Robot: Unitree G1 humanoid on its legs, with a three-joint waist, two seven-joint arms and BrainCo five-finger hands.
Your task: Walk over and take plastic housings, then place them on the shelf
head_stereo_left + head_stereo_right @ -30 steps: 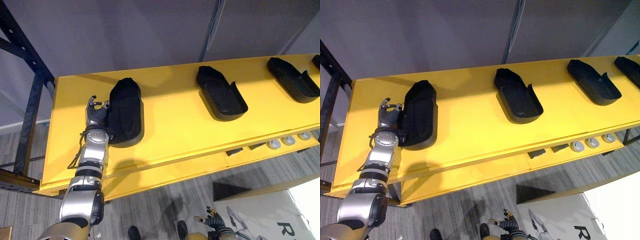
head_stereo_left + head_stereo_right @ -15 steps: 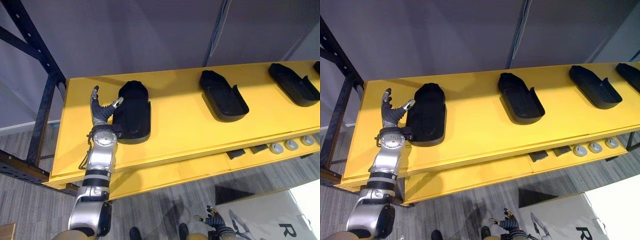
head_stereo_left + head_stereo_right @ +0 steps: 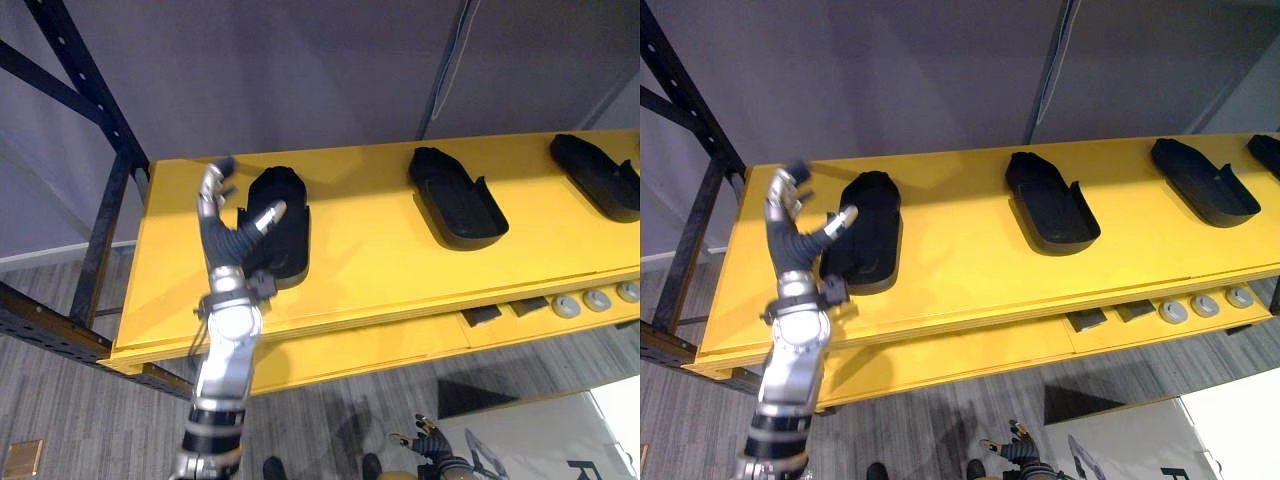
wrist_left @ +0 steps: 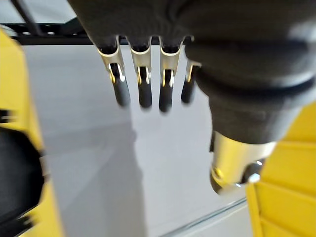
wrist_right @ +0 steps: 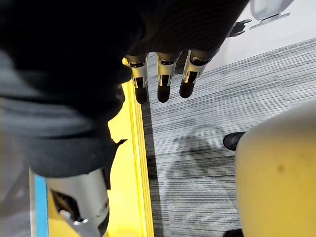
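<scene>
The left hand hovers over the yellow shelf's left end, fingers spread and empty, beside the leftmost plastic housing lying on it. Placing looks done; next, I'd say, walk off for another. The right hand hangs relaxed below the shelf.

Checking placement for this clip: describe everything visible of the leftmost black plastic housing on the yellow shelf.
The leftmost black plastic housing is a matte, elongated shell with a rounded far end, lying flat, open side up, near the left end of the yellow shelf. The open left hand is raised beside it; contact cannot be told.
</scene>
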